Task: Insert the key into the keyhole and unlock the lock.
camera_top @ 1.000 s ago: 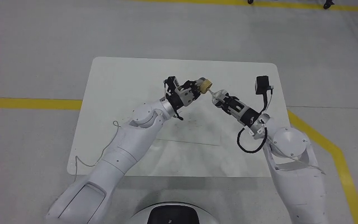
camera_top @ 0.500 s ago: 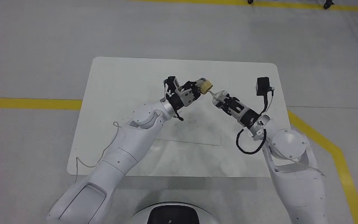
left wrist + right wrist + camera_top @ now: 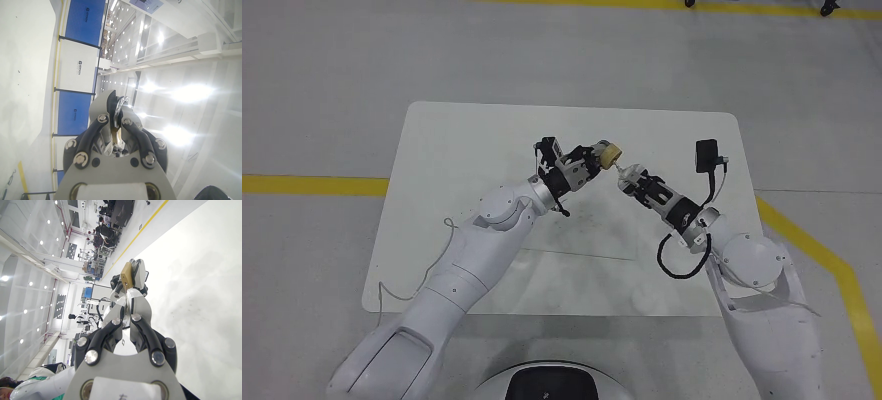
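Note:
A brass padlock (image 3: pixel 609 153) is held above the white table (image 3: pixel 462 150), with my left gripper (image 3: pixel 589 162) shut on it. In the left wrist view the silver shackle (image 3: pixel 122 100) and a bit of the brass body (image 3: pixel 115 134) sit between the fingers. My right gripper (image 3: pixel 632 178) is shut on a thin silver key (image 3: pixel 125 289). The key's blade points at the keyhole face of the padlock (image 3: pixel 127 273), and its tip meets the keyhole. How deep it sits I cannot tell. Behind the lock in the right wrist view is the left gripper (image 3: pixel 139 275).
Both grippers hang over the table's far middle. A thin cable (image 3: pixel 432 262) trails across the table's left front part and over its edge. Yellow floor tape (image 3: pixel 302 185) runs past both sides of the table.
My right arm has shifted a little to the left, bringing the key closer against the padlock. The left arm and the lock have stayed put.

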Motion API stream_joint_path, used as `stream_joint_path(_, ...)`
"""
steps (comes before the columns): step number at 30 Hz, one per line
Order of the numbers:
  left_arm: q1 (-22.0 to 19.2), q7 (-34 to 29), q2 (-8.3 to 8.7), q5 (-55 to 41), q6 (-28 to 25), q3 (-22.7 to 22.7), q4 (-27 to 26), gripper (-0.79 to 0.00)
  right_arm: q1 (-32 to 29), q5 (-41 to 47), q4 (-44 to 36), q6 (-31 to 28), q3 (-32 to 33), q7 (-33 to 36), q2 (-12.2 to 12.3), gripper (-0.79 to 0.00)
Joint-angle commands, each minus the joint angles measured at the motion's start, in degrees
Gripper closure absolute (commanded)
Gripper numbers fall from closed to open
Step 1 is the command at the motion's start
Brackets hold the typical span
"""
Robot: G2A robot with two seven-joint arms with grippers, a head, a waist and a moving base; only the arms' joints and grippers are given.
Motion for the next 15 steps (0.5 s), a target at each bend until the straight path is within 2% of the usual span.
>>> stream_joint_path(1,0.0,0.1,0.0,0.5,-0.1,-0.1,0.0,0.0,0.0,-0.4,-0.1,0.1,0.0,-0.3,0.0,0.0)
stream_joint_path(15,0.1,0.0,-0.13,2.7,-0.7,-0.5,-0.4,0.0,-0.4,-2.5,-1.4,1.7,0.1,-1.0,0.1,0.0)
